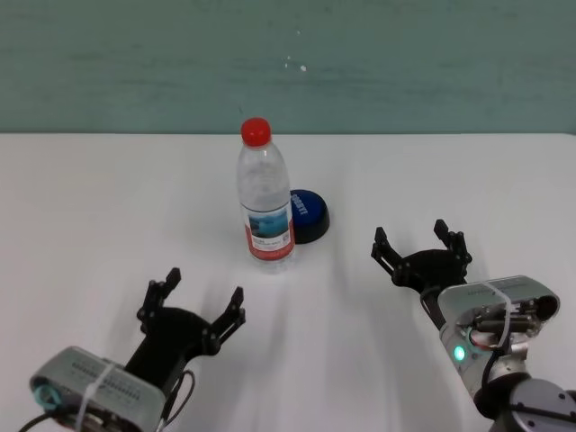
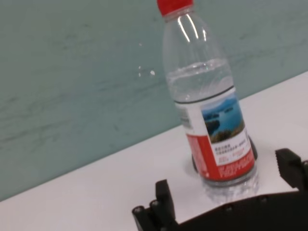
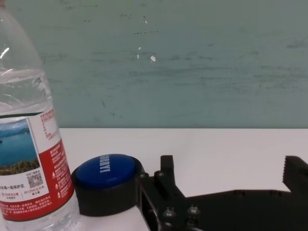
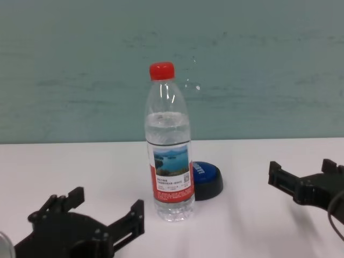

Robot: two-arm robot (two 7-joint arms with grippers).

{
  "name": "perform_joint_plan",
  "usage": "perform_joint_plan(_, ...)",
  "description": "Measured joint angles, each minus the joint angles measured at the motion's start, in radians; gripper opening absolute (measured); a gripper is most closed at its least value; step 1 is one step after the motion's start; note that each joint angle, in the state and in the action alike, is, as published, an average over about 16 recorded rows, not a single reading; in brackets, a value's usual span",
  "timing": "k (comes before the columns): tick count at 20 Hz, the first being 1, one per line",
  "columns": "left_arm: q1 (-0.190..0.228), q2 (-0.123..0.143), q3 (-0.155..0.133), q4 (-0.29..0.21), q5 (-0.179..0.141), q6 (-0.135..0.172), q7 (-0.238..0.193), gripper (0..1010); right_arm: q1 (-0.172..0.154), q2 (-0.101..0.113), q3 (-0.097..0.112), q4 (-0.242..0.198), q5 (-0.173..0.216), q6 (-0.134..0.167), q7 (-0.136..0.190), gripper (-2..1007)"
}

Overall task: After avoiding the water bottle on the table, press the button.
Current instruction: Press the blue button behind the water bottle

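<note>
The water bottle (image 1: 266,196) is clear, glossy plastic with bright highlights, a smooth red plastic screw cap (image 1: 256,130) and a shiny printed label (image 1: 268,232). At its 2 o'clock, the button (image 1: 308,214) has a smooth, slightly glossy blue dome on a matt black base. The counter (image 1: 90,207) is plain, smooth matt white. Both grippers' jaws look matt black plastic.

A teal-green wall (image 1: 405,63) fills the background. Its paint looks streaky, with faint horizontal brush marks running across it. A few small pale chips or specks (image 1: 303,67) dot the surface near the middle, one brighter than the others. The wall's lower edge forms a straight horizontal line across the scene.
</note>
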Motion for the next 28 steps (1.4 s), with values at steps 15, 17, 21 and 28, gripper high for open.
perform_joint_plan(15,0.061,0.005,-0.077,-0.034,0.003,-0.064,0.024,1000,0.0,0.0,0.0,0.0,0.0,0.0,0.0,1004)
perform_joint_plan(17,0.062,0.004,-0.089,-0.028,-0.004,-0.078,0.022,1000,0.0,0.0,0.0,0.0,0.0,0.0,0.0,1004)
perform_joint_plan(21,0.057,0.003,-0.105,-0.011,-0.017,-0.095,0.015,1000,0.0,0.0,0.0,0.0,0.0,0.0,0.0,1004)
perform_joint_plan(28,0.044,0.0,-0.119,0.014,-0.031,-0.11,0.002,1000,0.0,0.0,0.0,0.0,0.0,0.0,0.0,1004)
